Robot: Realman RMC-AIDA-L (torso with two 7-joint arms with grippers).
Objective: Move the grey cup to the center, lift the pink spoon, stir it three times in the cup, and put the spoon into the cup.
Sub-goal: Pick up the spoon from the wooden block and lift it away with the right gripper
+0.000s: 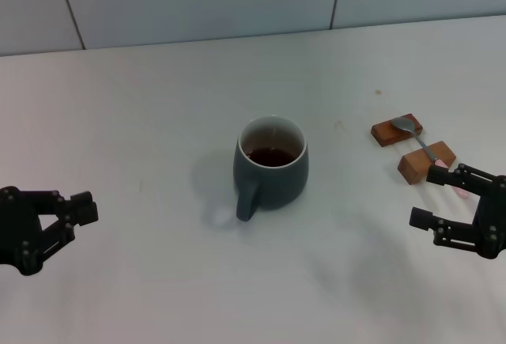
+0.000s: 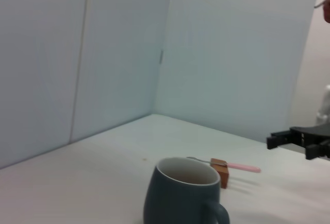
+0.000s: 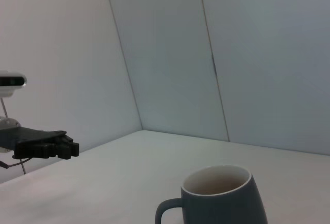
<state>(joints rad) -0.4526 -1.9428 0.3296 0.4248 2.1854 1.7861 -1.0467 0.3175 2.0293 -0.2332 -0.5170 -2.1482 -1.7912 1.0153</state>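
The grey cup (image 1: 270, 164) stands upright near the middle of the desk (image 1: 142, 107), handle turned toward the robot, dark liquid inside, so the first step looks done and lifting the spoon is what remains next. The pink spoon (image 1: 423, 144) lies well to the right of the cup, bridged across two small wooden blocks (image 1: 413, 146); its metal bowl rests on the farther block and its long axis runs back toward the robot, the pink handle end reaching just to the right gripper (image 1: 451, 198). That gripper sits low over the desk right beside the handle end, fingers spread apart and holding nothing, palm roughly level and pointing toward the cup. It is by far the nearer arm. The left gripper (image 1: 67, 217) hangs well to the left of the cup, fingers nearly closed and empty, apparently idle.
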